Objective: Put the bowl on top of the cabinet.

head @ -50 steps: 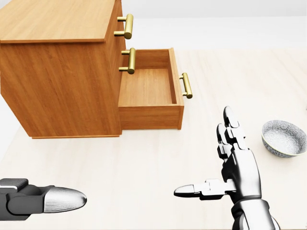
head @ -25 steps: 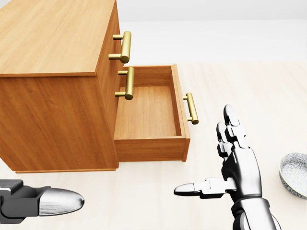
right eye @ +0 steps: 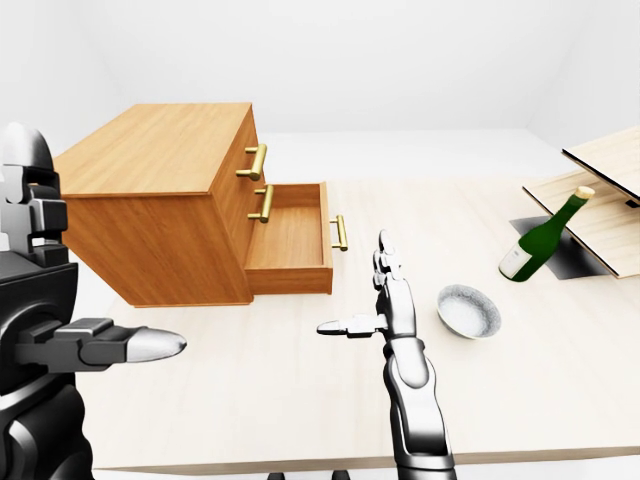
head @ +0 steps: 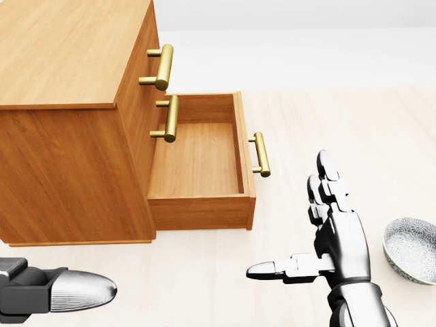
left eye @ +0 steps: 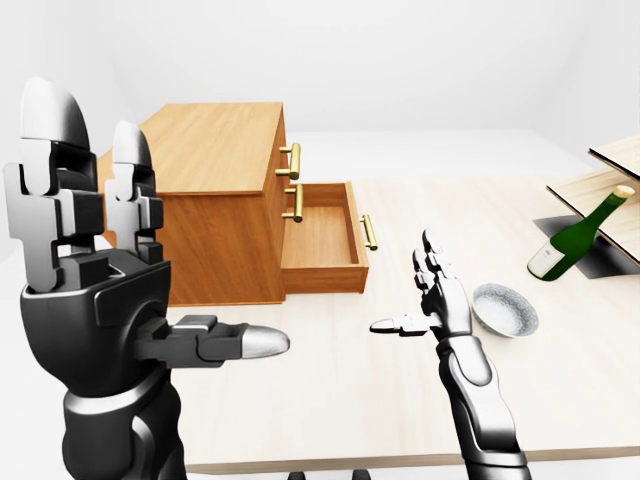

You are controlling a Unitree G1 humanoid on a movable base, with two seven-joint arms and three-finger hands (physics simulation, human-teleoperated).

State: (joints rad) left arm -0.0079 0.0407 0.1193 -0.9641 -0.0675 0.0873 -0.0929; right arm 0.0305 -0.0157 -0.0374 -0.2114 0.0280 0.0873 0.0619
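Pale wood worktop (left eye: 330, 400) in a white, bare room. Cabinet (right eye: 170, 150) at left, lowest drawer (head: 201, 160) pulled out. Green bottle (right eye: 540, 240) leaning at far right beside tilted boards (left eye: 615, 180), cut off by the frame edge; dark patch beneath, perhaps a shadow. Left hand (left eye: 90, 270) raised, fingers spread, holding nothing. Right hand (head: 327, 238) likewise splayed and free. Bowl (left eye: 505, 310) on the worktop just right of it, apart.
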